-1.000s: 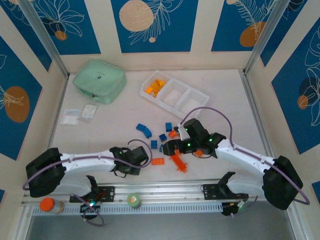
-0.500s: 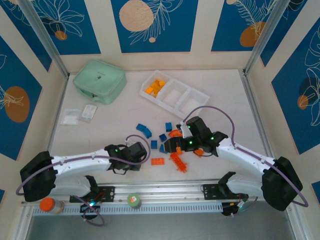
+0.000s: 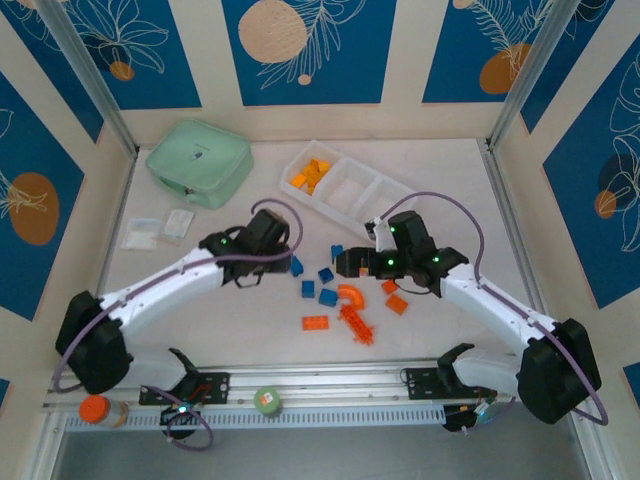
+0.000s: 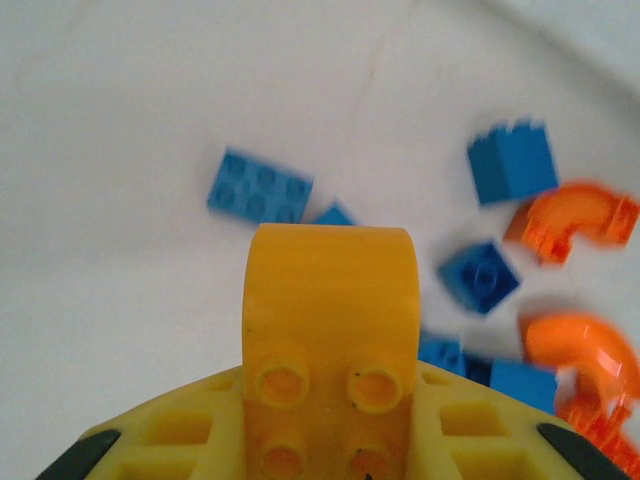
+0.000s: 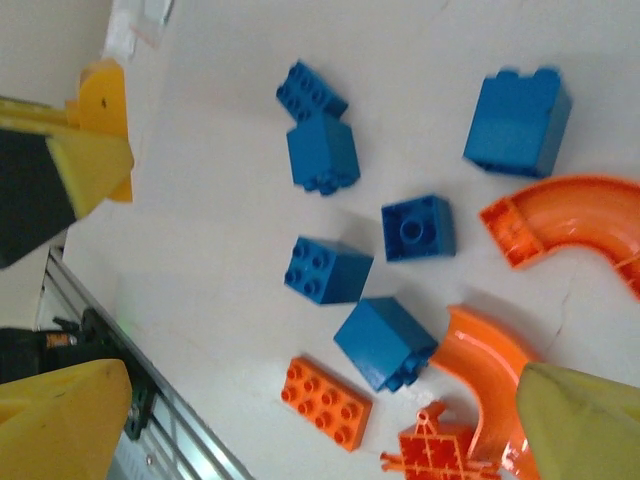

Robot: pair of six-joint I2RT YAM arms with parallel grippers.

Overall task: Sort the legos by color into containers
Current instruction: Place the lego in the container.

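Containers (image 3: pixel 352 190) in the white tray (image 3: pixel 402 186) lie at 12 o'clock, yellow-orange bricks (image 3: pixel 312 173) in the leftmost. The left wrist view settles what the top view leaves unclear: the left gripper (image 4: pixel 330 440) clamps a yellow-orange lego (image 4: pixel 330 300). The right gripper (image 5: pixel 320 430) gapes over blue legos (image 5: pixel 325 270) at the tray's 6 o'clock.

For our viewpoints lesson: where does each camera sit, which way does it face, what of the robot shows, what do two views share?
Top: above and behind the arms, facing down on the table, tray and case; both arms show.
Left wrist: on that arm, facing down at blue bricks; left tool, shut on a yellow brick, shows.
Right wrist: on that arm, facing down at the bricks; open right tool shows.
Wrist views share blue bricks, orange arches.
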